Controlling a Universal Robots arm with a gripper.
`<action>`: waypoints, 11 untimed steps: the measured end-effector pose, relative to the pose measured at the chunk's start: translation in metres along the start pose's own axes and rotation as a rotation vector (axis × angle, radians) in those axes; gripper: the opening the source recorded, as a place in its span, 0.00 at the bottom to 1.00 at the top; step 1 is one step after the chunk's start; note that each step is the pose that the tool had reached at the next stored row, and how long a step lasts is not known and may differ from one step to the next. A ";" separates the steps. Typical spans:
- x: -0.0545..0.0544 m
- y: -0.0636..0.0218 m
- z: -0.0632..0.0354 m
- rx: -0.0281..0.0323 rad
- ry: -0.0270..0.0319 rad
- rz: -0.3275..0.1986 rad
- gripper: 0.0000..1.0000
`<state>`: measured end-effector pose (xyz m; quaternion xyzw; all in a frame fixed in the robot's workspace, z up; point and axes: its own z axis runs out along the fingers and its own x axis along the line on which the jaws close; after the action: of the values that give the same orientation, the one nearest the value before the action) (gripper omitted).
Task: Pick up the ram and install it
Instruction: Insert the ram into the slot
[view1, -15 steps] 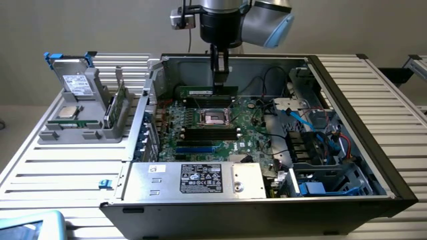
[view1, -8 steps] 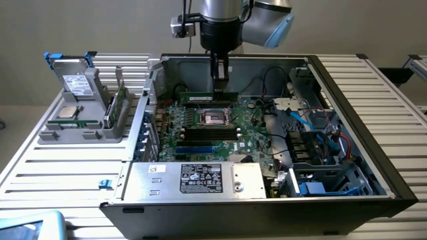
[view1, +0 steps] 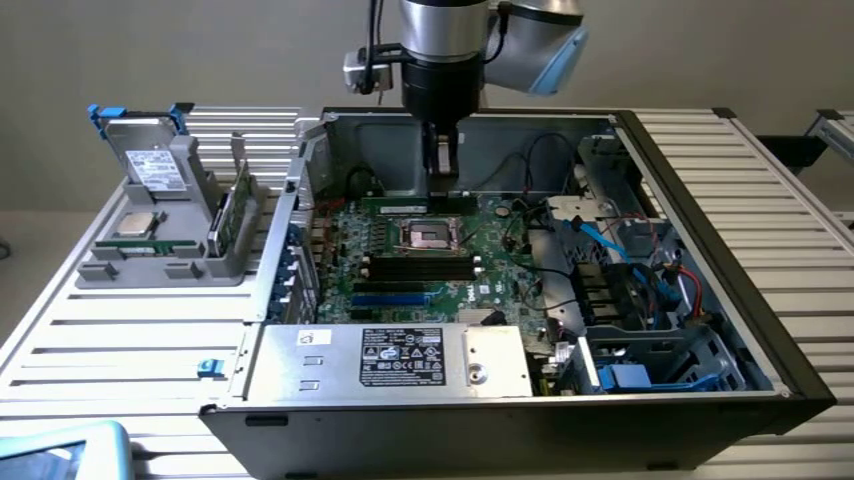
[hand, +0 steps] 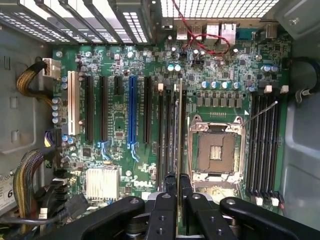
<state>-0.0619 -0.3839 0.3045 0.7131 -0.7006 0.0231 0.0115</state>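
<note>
Ram (hand: 180, 125) pinched edge-on in gripper (hand: 178, 181), long axis parallel to slots (hand: 161, 140), still well above them.

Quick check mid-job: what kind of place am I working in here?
Probably a robot assembly test bench: an open computer case on a slatted metal table, with a grey parts holder beside it.

The gripper (hand: 179, 181) pinches the thin ram (hand: 180, 125), held edge-on over the long black slots (hand: 167, 135) of the green motherboard (hand: 225, 75). The square processor socket (hand: 217, 152) sits just beside it.
</note>
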 end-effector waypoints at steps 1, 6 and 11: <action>0.000 -0.0002 0.0018 0.0000 0.0001 0.000 0.14; 0.000 -0.0012 0.0105 0.0000 0.0020 0.000 0.14; 0.000 -0.0025 0.0174 -0.0001 0.0075 0.000 0.14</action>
<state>-0.0591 -0.3846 0.2871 0.7128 -0.7007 0.0257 0.0142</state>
